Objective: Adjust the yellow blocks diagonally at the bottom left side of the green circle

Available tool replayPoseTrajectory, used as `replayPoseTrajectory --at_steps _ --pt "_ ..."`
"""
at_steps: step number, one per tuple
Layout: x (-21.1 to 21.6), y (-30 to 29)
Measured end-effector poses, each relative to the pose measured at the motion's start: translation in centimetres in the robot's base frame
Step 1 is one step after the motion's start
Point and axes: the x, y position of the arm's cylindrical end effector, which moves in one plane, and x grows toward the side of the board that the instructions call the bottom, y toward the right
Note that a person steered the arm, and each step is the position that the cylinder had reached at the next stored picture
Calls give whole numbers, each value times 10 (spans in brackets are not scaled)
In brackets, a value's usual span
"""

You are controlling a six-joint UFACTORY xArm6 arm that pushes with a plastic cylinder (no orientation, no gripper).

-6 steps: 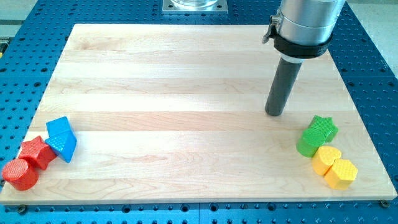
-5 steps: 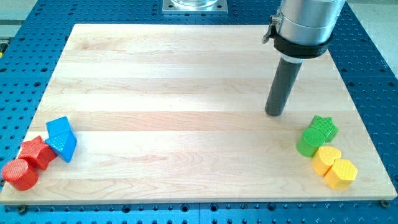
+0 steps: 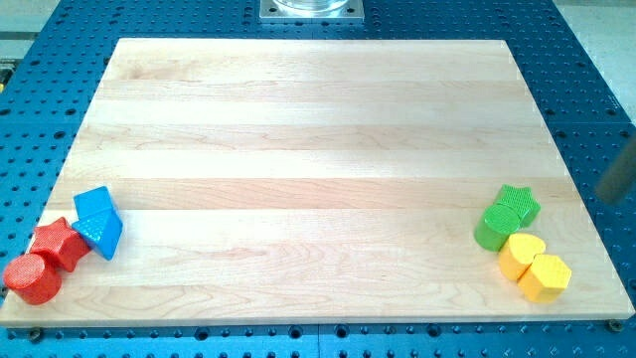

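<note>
Blue perforated bench surrounds the wooden board (image 3: 318,119); one of two yellow blocks (image 3: 534,267) touches the green circle (image 3: 494,228) near the bottom-right corner; my tip isn't visible, so its state is unknowable; a blind push might scatter the green star (image 3: 521,203).

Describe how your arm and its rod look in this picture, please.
Almost nothing of me shows. At the view's right edge there is only a blurred, dark grey slanted streak, probably my rod. My tip cannot be made out, so I cannot place it relative to the blocks. No cuff, cables or markings are visible.
</note>
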Motion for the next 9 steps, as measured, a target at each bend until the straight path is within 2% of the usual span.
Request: replayPoseTrajectory --at_steps 1,2,5,7,8,9 --pt "66 -14" --pt "100 -55" --pt "100 -141" --pt "76 -153" --pt "71 -111" --pt "33 -99"
